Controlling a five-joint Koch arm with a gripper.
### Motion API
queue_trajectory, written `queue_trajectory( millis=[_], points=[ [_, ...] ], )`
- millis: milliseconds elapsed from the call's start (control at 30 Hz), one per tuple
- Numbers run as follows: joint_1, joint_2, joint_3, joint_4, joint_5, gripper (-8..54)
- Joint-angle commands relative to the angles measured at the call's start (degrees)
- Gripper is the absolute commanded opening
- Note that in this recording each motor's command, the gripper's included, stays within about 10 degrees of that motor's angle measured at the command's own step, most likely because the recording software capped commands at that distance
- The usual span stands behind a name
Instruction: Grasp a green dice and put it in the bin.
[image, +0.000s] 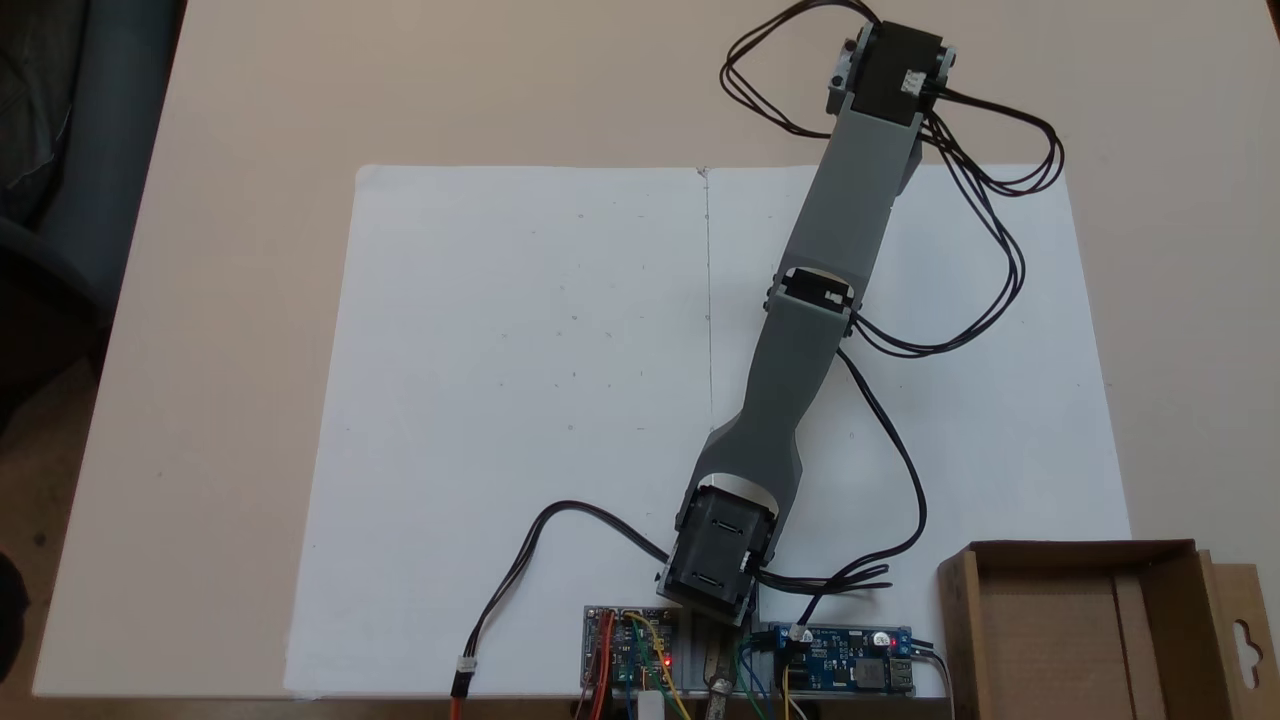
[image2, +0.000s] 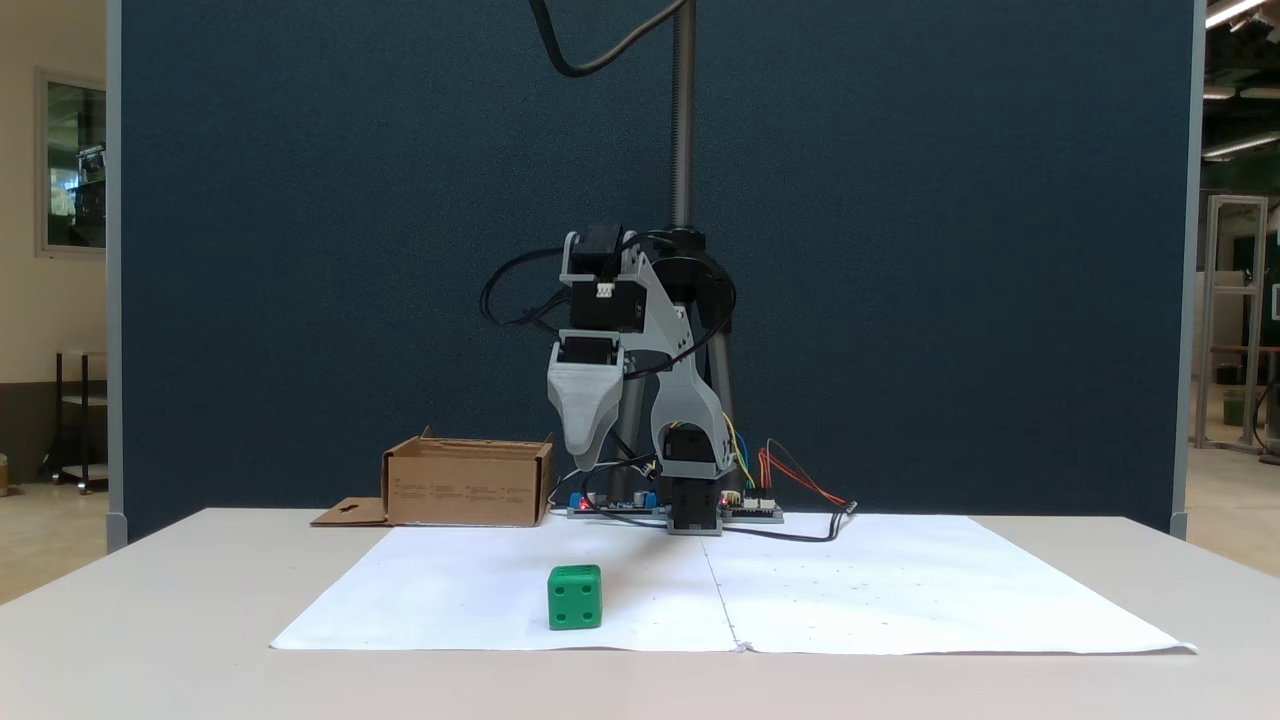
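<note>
The green dice sits on the white paper sheet, near its front edge in a fixed view, with a four-pip face toward the camera. My gripper hangs pointing down, well above the dice and not touching it. One grey jaw faces the camera and hides the other. The bin is a brown cardboard box at the back left, and its flap lies flat on the table. From above, the bin stands at the lower right, and the arm's wrist motor reaches to the upper right.
The arm's base with circuit boards and loose black cables lies along the sheet's far edge in a fixed view. A metal pole rises behind the arm before a dark blue partition. White paper spreads left of the arm.
</note>
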Motion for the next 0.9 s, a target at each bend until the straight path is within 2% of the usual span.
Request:
queue_trajectory(
  millis=[0, 867],
  points=[
    [-0.4, 0.9, -2.3, 10.0, 1.2, 47.4],
    [2.8, -7.5, -5.5, 10.0, 2.5, 47.4]
  ],
)
